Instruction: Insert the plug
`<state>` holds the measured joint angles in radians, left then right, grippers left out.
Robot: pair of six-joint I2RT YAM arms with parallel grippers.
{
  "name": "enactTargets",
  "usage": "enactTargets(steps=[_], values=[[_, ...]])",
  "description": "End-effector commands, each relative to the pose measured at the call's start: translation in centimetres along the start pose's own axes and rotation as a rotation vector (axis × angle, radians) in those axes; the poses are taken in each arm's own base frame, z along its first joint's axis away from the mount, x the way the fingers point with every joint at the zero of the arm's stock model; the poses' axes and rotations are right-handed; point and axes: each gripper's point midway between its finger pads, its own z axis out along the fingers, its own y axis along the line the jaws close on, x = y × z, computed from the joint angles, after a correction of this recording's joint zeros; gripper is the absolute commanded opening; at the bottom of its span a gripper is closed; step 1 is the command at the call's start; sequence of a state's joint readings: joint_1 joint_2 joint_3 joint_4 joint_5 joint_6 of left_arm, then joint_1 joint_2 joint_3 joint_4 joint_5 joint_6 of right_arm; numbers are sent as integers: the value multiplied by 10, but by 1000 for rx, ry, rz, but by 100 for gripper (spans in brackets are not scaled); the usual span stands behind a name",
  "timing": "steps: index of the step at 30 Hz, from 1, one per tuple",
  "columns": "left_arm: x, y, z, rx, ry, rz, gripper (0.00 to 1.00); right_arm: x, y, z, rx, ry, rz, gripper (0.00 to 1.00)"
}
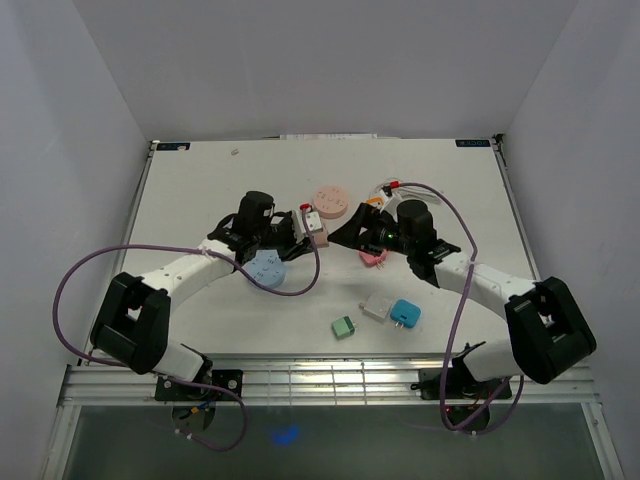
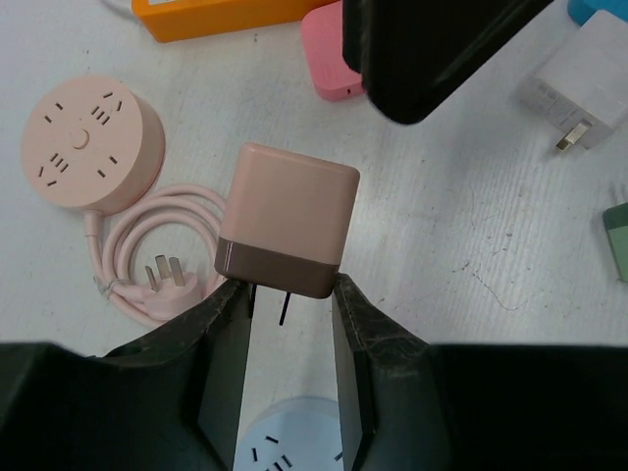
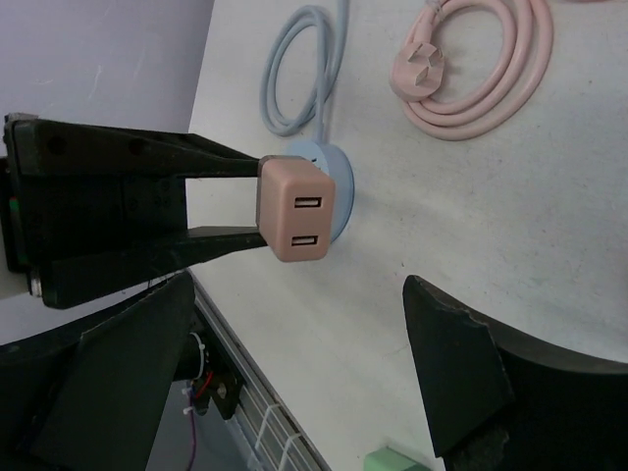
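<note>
The plug (image 2: 289,221), a pink cube charger with a darker base, is held above the tabletop (image 1: 200,190) by the left end effector (image 2: 289,304). The fingers (image 2: 231,324) are closed narrowly on either side of the base, and the two metal prongs point back into the gap between them. In the right wrist view the plug's two USB ports face the camera. A blue round socket block (image 2: 294,446) lies on the tabletop just below the left end effector. The right end effector (image 3: 294,334) stands just in front of the plug with its jaws wide apart, holding nothing and touching nothing. A pink round socket block (image 2: 90,142) and its coiled pink cord (image 2: 147,265) lie nearby, to one side.
</note>
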<state>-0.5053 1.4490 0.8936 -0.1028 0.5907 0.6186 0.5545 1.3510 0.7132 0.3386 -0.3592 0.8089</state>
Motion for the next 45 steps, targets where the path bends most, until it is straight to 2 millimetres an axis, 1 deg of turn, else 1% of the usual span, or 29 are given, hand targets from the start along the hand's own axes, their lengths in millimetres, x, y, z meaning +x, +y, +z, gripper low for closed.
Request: enactTargets(steps=[1,4,5,6,7,8,9,12,13,15,16,18,19,21,22,23,24,26,29,31,33,34,35,36,38,39,41,42,45], values=[[-22,0,-7,-12,-66,41,27,-14,21,14,-85,-16,32,91],[-22,-3,-8,-7,-69,48,27,-12,15,31,-91,5,57,91],[-23,-4,-8,-3,-71,50,27,-8,6,39,-81,21,70,91],[-23,-5,-7,3,-72,52,27,-10,10,45,-96,32,76,89],[-23,-7,-7,4,-73,53,27,-11,12,50,-116,36,76,84],[-23,-7,-7,6,-75,55,27,-5,8,58,-123,60,88,78],[-24,-7,-7,7,-76,59,27,-4,13,61,-147,72,98,74],[-22,-9,-7,8,-69,58,27,1,15,68,-154,72,83,70],[-21,-10,-6,12,-67,58,27,1,15,68,-152,69,78,58],[-20,-10,-7,10,-62,60,27,3,18,69,-172,76,73,44],[-20,-10,-6,8,-60,59,27,3,19,69,-179,80,70,32],[-20,-10,-7,8,-62,58,29,5,21,68,-191,88,71,19],[-20,-10,-7,7,-61,54,30,6,20,67,-190,87,67,8],[-19,-9,-7,-3,-52,47,44,4,21,64,-174,80,54,8],[-19,-10,-8,-3,-50,45,56,2,22,62,-173,75,37,8],[-19,-11,-9,2,-52,47,79,0,21,61,-162,68,27,8],[-22,-19,-10,26,-72,52,98,-1,20,61,-153,69,20,8],[-27,-26,-13,45,-93,44,98,-5,21,60,-141,66,-21,8],[-37,-27,-22,9,-125,-3,98,-11,17,59,-97,64,-80,8],[-51,-16,-32,-83,-174,-44,98,-12,13,57,-60,73,-106,8],[-62,-6,-41,-168,-219,-180,98,-18,12,57,-36,60,-153,8],[-58,8,-47,-269,-211,-244,98,-21,13,56,-29,56,-171,8],[-59,15,-55,-334,-224,-304,98,-20,7,55,2,69,-177,8],[-59,20,-59,-385,-241,-419,98,-24,10,56,2,65,-210,8],[-53,36,-71,-515,-241,-545,98,-23,7,56,17,87,-222,8],[-43,37,-72,-558,-217,-677,98,-27,11,56,13,85,-235,8],[-29,58,-84,-728,-158,-801,98,-24,10,59,15,106,-256,8],[-8,54,-87,-787,-82,-925,98,-25,10,60,18,114,-270,8],[20,67,-100,-912,18,-1048,98,-23,9,61,46,125,-299,8]])
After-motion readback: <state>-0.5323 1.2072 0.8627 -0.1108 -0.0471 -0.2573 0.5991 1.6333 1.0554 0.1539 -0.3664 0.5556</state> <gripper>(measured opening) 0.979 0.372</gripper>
